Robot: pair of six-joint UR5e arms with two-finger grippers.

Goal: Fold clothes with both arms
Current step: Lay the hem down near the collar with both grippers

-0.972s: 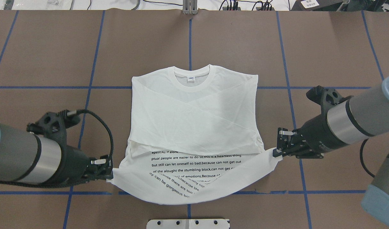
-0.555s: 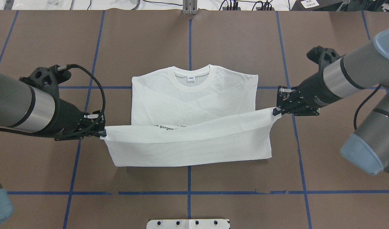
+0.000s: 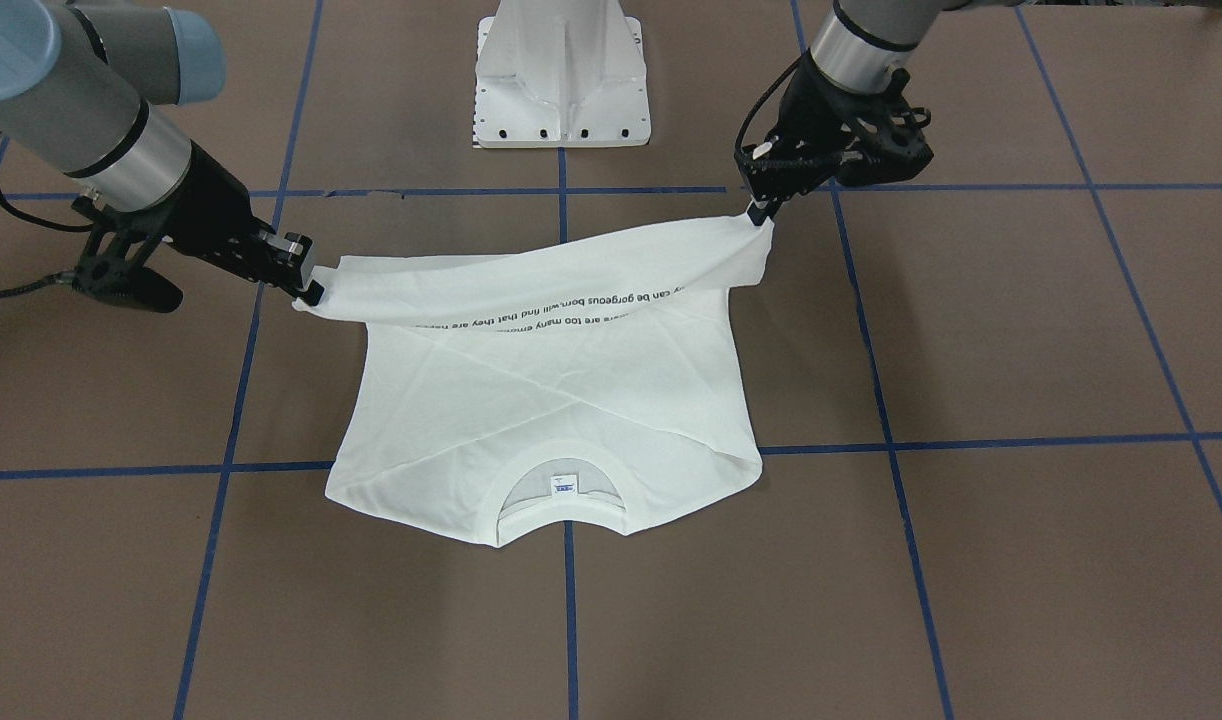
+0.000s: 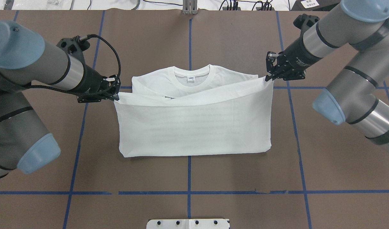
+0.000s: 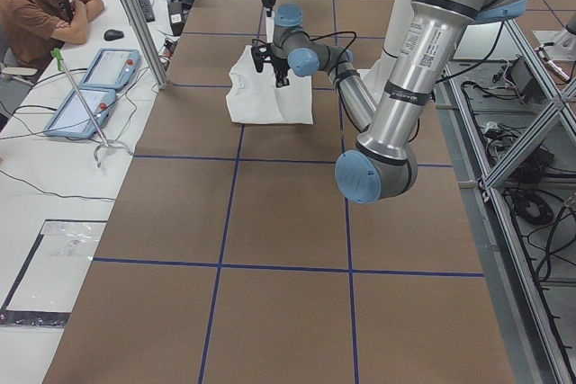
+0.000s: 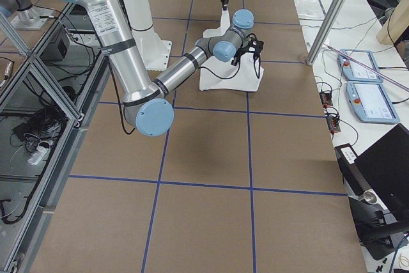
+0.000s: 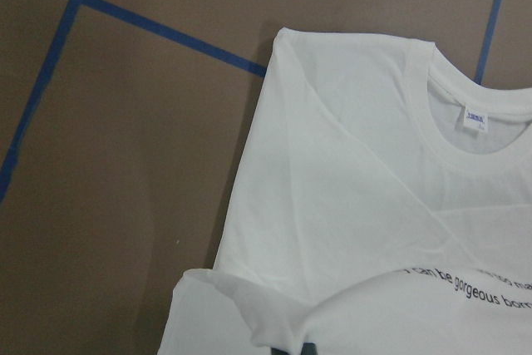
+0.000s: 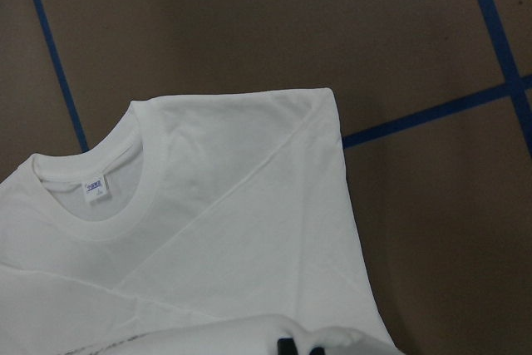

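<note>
From overhead you only get a sliver of the text lines, because the raised hem of the shirt covers the rest. The fingertips of the left gripper and right gripper are buried in bunched cloth at the corners they pinch. Each wrist camera shows just a dark scrap at its bottom edge. In both side views the grippers are too small to read. The pedestal base gets cut off by the overhead view's bottom edge.

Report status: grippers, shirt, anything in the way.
Both shut: left gripper on one hem corner of the shirt, right gripper on the other. Hem held raised over the body, short of the collar. No obstruction seen on the shirt.
</note>
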